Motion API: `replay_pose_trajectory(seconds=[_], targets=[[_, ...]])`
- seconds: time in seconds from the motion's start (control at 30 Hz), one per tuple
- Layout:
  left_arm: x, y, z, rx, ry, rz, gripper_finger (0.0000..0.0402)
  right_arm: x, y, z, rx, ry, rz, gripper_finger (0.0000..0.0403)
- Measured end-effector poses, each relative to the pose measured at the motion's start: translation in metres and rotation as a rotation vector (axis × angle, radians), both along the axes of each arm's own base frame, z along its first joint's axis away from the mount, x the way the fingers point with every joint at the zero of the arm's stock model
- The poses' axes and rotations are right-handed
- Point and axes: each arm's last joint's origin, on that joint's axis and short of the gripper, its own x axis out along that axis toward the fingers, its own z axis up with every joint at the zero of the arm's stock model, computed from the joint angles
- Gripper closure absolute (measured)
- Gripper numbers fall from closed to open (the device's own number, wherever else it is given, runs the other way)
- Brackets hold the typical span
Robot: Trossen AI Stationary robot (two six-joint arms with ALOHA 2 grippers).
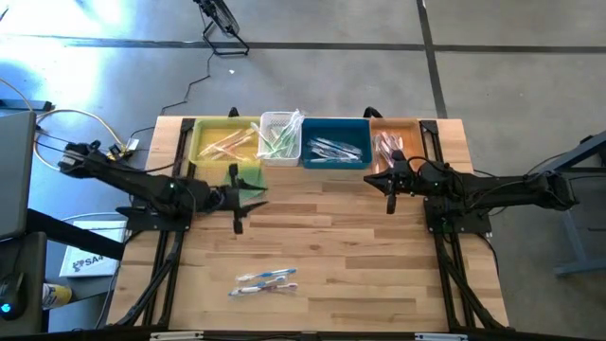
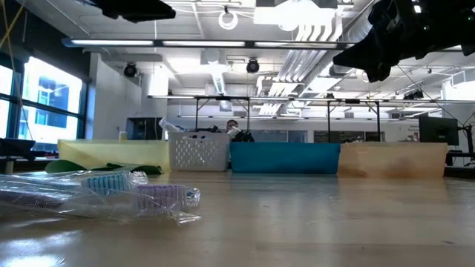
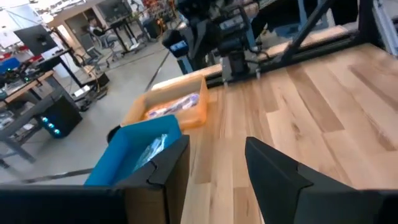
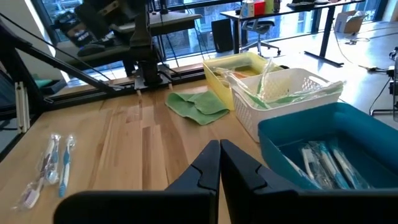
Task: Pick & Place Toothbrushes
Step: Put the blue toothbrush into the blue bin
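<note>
You're nearly done: the four bins (image 1: 327,156) along the desk's far edge already hold sorted toothbrushes, and only three toothbrushes (image 1: 266,281) lie near the front edge. Left gripper (image 1: 236,210) fingers stand apart, empty; right gripper (image 1: 390,194) fingers are closed (nothing held).

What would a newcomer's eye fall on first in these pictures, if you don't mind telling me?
Probably the row of four bins along the table's far edge: yellow bin, white basket, blue bin and orange bin, each holding wrapped toothbrushes. Next, the three toothbrushes lying alone near the front edge. The left gripper stands open beside a green cloth; the right gripper, shut, sits below the orange bin.
</note>
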Motion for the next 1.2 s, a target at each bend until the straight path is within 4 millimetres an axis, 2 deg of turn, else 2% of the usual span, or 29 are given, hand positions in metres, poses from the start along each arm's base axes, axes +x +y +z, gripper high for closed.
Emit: replay_pose_trajectory(seconds=[0.13, 0.3, 0.4, 0.53, 0.67, 0.8, 1.2], targets=[[0.012, -0.021, 0.006, 0.025, 0.024, 0.009, 0.0266, 0.0, 0.0, 0.0, -0.002, -0.003, 0.002, 0.0398], [0.031, -0.046, 0.023, 0.086, 0.075, -0.06, 0.0292, 0.0, 0.001, 0.0, 0.0, -0.003, 0.022, 0.0398], [0.04, -0.058, 0.029, 0.122, 0.171, -0.088, 0.0305, 0.0, 0.001, 0.0, 0.002, -0.002, 0.032, 0.0398], [0.051, -0.07, 0.03, 0.043, 0.331, -0.087, 0.0318, 0.0, 0.001, 0.0, 0.002, 0.003, 0.032, 0.0398], [0.062, -0.079, 0.025, -0.101, 0.499, -0.099, 0.0326, 0.0, 0.001, 0.0, -0.001, 0.005, 0.033, 0.0398], [0.07, -0.085, 0.02, -0.113, 0.598, -0.11, 0.0335, 0.0, 0.001, 0.0, -0.067, 0.017, 0.038, 0.0398], [0.07, -0.083, 0.021, -0.098, 0.604, -0.084, 0.0361, 0.0, -0.001, 0.002, -0.12, 0.008, 0.028, 0.0398]])
